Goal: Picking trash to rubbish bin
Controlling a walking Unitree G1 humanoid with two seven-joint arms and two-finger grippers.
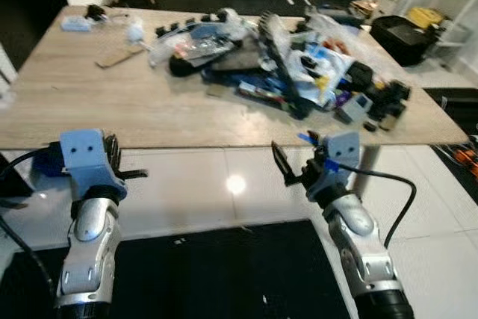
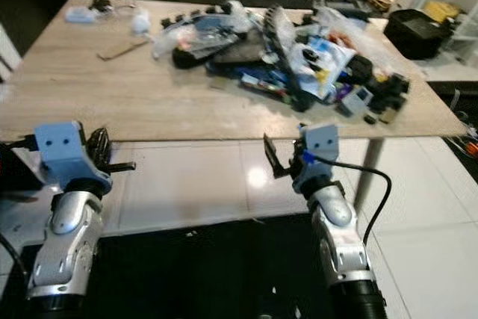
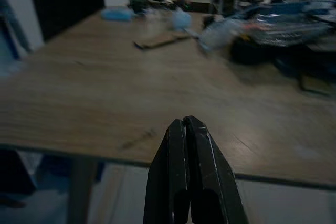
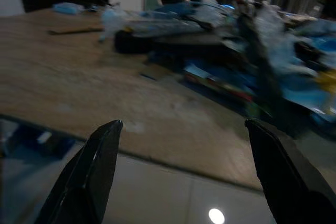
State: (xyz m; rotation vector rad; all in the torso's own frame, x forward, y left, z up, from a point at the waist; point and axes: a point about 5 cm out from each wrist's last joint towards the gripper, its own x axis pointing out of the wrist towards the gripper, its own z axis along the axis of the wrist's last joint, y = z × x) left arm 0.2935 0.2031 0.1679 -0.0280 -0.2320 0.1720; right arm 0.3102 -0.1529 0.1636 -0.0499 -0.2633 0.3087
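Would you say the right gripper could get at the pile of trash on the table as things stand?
Probably yes: the right gripper hangs with jaws open just short of the table edge, with the pile of trash straight ahead and nothing between, and it is already higher than the tabletop.

No text or label can be read.

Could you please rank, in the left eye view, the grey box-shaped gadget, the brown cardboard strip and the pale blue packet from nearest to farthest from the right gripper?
Measured from the right gripper, held before the table's near edge:
1. Grey box-shaped gadget, on the table's near right, just beyond the gripper.
2. Brown cardboard strip, across the table toward the far left.
3. Pale blue packet, at the far left corner.
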